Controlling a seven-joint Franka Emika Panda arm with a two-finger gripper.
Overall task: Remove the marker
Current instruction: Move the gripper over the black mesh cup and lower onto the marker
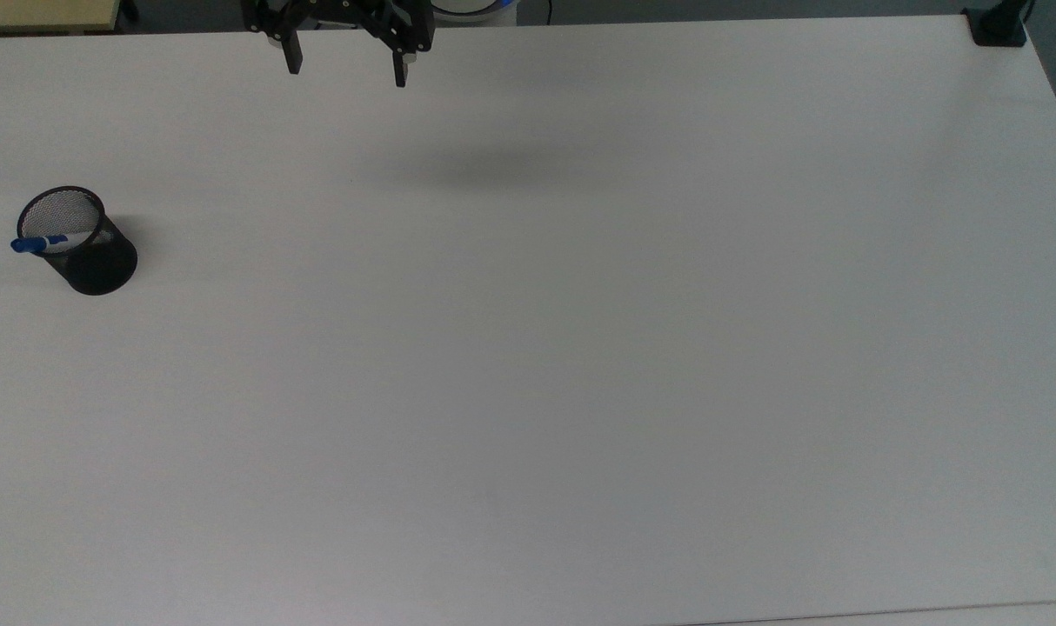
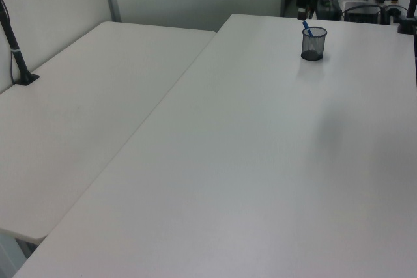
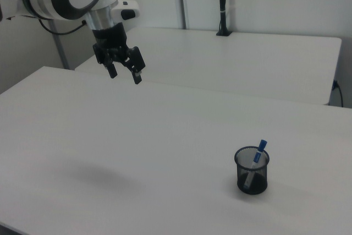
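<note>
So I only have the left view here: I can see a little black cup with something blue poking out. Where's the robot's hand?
Observer: The gripper hangs in the air well away from the black mesh cup, toward the right view's left, with its fingers spread open and nothing between them.
Operator: And the blue thing?
Observer: It is the blue cap of the marker; the right view shows a white barrel going down inside the cup.
Operator: Is it upright?
Observer: No, it leans. In the top view its cap sticks out past the rim on the top view's left.
</note>
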